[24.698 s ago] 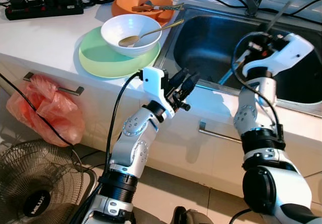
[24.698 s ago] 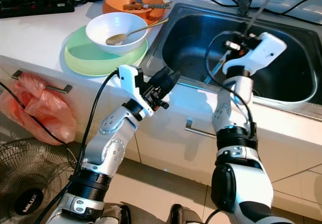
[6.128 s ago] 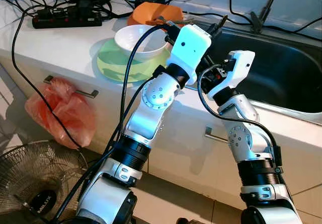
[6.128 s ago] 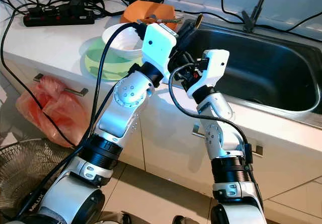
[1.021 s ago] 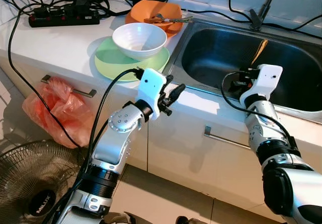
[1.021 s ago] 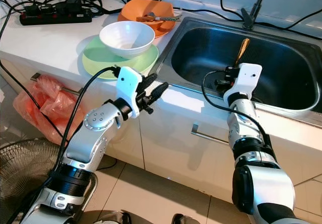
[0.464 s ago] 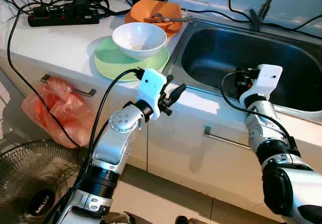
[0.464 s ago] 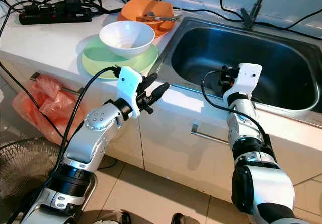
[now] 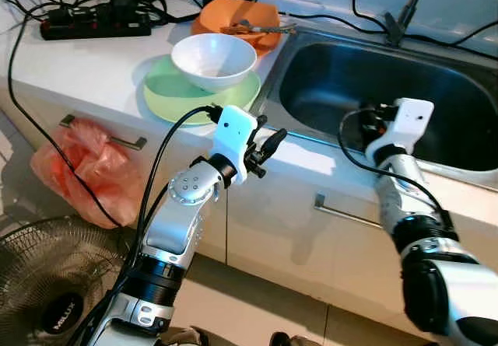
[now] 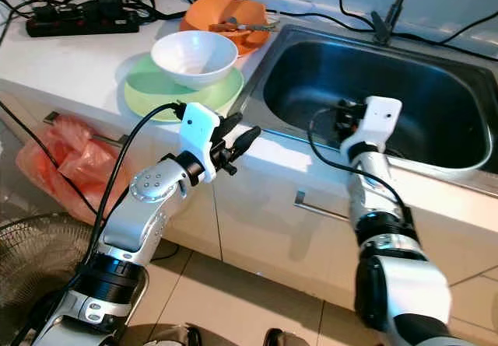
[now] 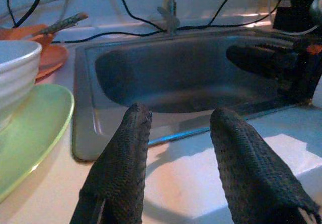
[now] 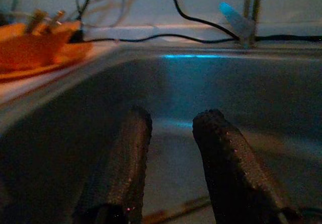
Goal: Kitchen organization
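Presently, an inventory of the kitchen corner. Item: left gripper (image 9: pixel 268 142), jaws parted and empty, poised over the front lip of the white surface (image 9: pixel 85 66), level with the near left corner of the sink (image 9: pixel 366 89). Item: right gripper (image 12: pixel 171 148), jaws narrowly parted with nothing between them, held over the front rim of the sink and aimed into the dark basin. Item: white bowl (image 9: pixel 215 57), upright and empty, seated on the green plate (image 9: pixel 167 97); both lie beyond the left jaws and off toward the robot's left, near but not touching. Item: orange dish (image 9: pixel 233 18), farther back again, carrying utensils (image 9: pixel 257 27). Sundries: power strip (image 9: pixel 97 26) with cables, red bag (image 9: pixel 74 171) on a drawer handle, floor fan (image 9: pixel 54 291). Handling note, as judgement: the bowl looks the next piece to move; widen the left jaws, approach its near rim from above, pinch wall only, lift straight so the plate beneath is not dragged.
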Motion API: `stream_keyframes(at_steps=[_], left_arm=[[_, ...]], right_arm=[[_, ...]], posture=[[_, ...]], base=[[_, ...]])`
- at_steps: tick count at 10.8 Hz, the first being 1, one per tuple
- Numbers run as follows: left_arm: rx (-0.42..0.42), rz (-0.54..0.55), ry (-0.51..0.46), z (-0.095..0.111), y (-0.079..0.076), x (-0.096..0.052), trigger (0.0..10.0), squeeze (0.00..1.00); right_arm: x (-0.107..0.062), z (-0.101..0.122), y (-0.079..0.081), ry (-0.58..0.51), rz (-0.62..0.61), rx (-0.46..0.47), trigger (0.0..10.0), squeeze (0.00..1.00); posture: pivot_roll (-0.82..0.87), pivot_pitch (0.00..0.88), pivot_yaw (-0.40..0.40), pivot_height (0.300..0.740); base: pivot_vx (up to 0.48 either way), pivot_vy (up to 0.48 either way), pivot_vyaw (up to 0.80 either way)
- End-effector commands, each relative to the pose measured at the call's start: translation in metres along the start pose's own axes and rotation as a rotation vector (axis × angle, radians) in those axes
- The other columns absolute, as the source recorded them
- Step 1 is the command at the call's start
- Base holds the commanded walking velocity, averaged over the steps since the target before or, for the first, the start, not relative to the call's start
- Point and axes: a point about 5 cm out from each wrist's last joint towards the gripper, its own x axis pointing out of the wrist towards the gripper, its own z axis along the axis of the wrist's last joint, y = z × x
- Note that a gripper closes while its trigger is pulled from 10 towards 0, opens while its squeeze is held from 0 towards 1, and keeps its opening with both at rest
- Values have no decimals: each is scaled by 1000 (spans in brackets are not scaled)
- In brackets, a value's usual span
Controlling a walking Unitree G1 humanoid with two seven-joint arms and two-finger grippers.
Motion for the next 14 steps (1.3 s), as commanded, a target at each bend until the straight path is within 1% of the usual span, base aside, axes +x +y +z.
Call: stream_keyframes(at_steps=[1, 3, 4, 5, 6, 7, 9, 11, 12, 13, 14], left_arm=[[20, 21, -36, 9, 1, 2, 10000, 0], [40, 52, -91, 25, 6, 6, 10000, 0], [46, 57, -108, 30, 7, 7, 10000, 0], [56, 89, -156, 43, 12, 9, 10000, 0], [56, 128, -191, 54, 21, 11, 10000, 0], [57, 153, -209, 60, 27, 12, 10000, 0], [129, 261, -225, 79, 59, 16, 10000, 0], [177, 341, -191, 92, 87, 20, 10000, 0], [166, 394, -176, 98, 105, 21, 10000, 0], [132, 460, -147, 104, 125, 20, 10000, 0], [107, 487, -131, 104, 134, 20, 10000, 0]], right_arm=[[6, 15, 4, -65, 19, 29, 10000, 0], [11, 34, 20, -151, 95, 56, 10000, 0], [11, 39, 25, -173, 116, 67, 10000, 0], [9, 44, 34, -198, 164, 85, 10000, 0], [6, 41, 41, -185, 216, 89, 10000, 0], [3, 38, 46, -171, 254, 84, 10000, 0], [-10, 21, 51, -97, 309, 90, 10000, 0], [-20, 10, 57, -44, 358, 90, 10000, 0], [-27, 5, 61, -21, 382, 97, 10000, 0], [-31, 1, 64, -1, 390, 103, 10000, 0], [-32, 0, 65, 4, 392, 107, 10000, 0]], posture=[[59, 118, -43, 740], [54, 113, -43, 740], [55, 113, -43, 740], [55, 112, -43, 740], [54, 111, -43, 740], [54, 111, -43, 740], [54, 112, -39, 740], [49, 111, -32, 740], [48, 110, -30, 740], [46, 110, -26, 740], [45, 111, -25, 740]], base=[[0, 0, 0], [0, 0, 0], [0, 0, 0], [0, 0, 0], [0, 0, 0], [0, 0, 0], [0, 0, 0], [0, 0, 0], [0, 0, 0], [0, 0, 0], [0, 0, 0]])
